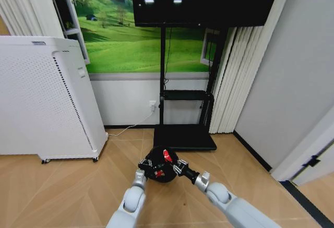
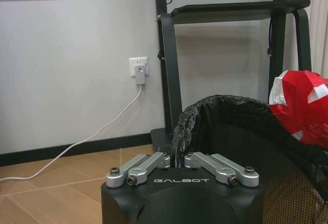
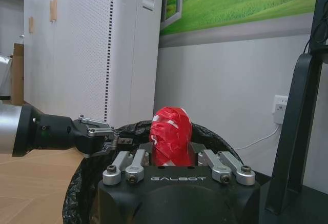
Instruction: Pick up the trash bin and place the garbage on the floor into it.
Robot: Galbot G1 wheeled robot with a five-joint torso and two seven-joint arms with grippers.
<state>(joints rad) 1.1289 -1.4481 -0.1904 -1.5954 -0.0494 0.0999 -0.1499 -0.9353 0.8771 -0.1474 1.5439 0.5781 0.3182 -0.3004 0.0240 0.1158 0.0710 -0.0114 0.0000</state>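
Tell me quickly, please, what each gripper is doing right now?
Left gripper: shut on the trash bin rim.
Right gripper: letting go of the red-and-white wrapper, over the bin.

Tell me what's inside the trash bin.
The bin has a black liner. Something red lies inside; its floor is hidden. The right pincer is letting go of a red-and-white wrapper above its opening.
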